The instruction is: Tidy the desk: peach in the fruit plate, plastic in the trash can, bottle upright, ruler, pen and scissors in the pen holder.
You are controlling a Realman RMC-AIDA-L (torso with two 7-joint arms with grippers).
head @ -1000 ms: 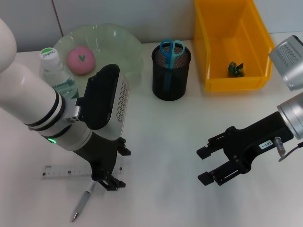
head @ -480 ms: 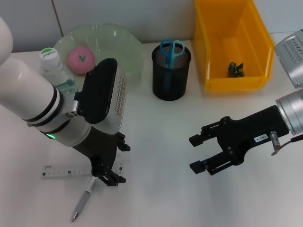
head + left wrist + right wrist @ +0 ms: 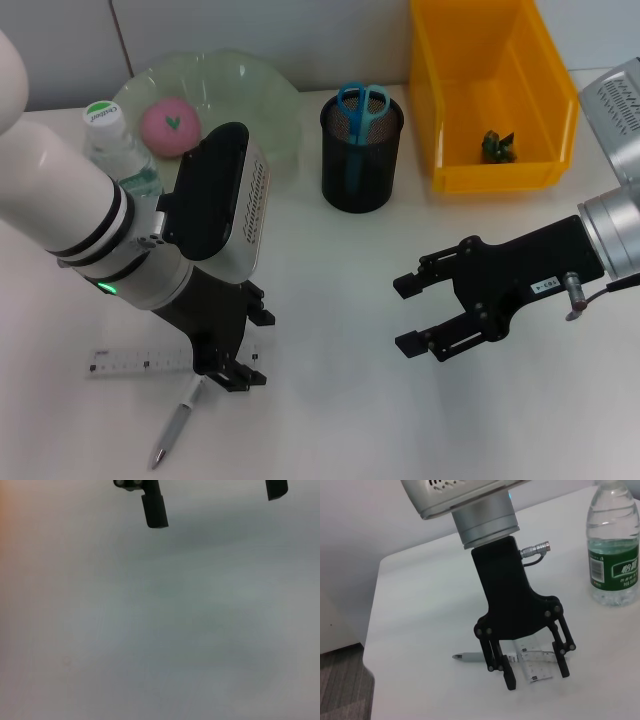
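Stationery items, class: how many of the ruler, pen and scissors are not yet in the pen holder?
2. The ruler and the pen lie on the desk by the left end effector. Only the scissors stand in the pen holder.

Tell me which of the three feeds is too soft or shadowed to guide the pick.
Left wrist view: blurred desk, only two dark fingers at the edge, no target. Head view: even light, arm hides part of the ruler. Right wrist view: sharp on the left gripper, ruler and pen.
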